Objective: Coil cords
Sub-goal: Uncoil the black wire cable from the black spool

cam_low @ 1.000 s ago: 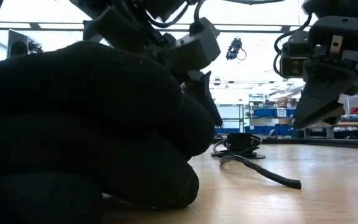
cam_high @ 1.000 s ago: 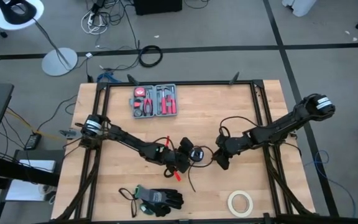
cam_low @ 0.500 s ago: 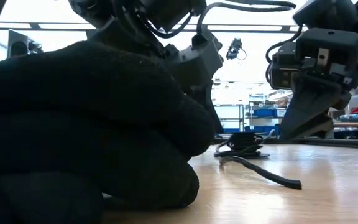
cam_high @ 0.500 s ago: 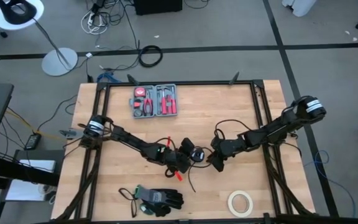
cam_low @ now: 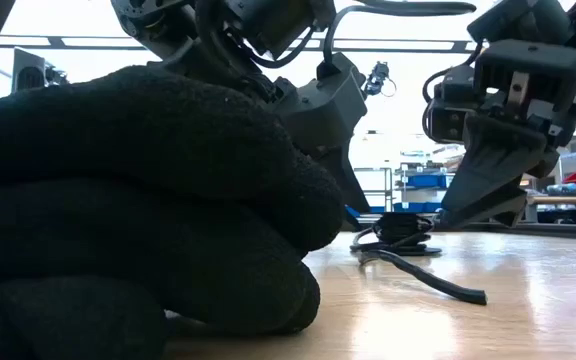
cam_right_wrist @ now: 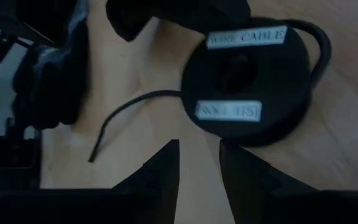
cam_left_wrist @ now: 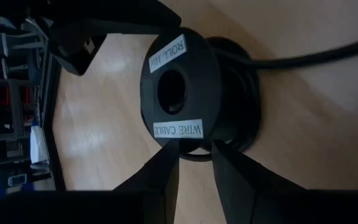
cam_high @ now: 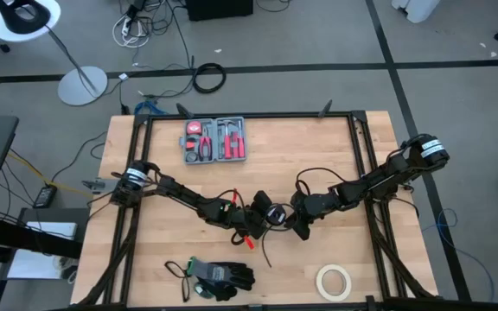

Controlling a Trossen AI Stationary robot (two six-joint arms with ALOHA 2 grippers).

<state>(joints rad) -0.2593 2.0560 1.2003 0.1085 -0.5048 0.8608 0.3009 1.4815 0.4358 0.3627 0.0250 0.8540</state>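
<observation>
Cord point(cam_high: 272, 213) is mid-surface, mostly wound on its spool with a tail still loose, and the left tool point(cam_high: 262, 216) and right tool point(cam_high: 290, 219) flank it, both slightly open and holding nothing.

Workshop or lab, storage shelves point(cam_low: 418, 180) behind, floor cables point(cam_high: 207, 78), tool kit point(cam_high: 215, 141)

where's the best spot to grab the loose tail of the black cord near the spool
Probably near its free end: the cord tail lies flat on the bare table, running from the round labelled spool toward the gloves. Come from straight above with fingers across it. Left gripper and right gripper both point at the spool.
</observation>
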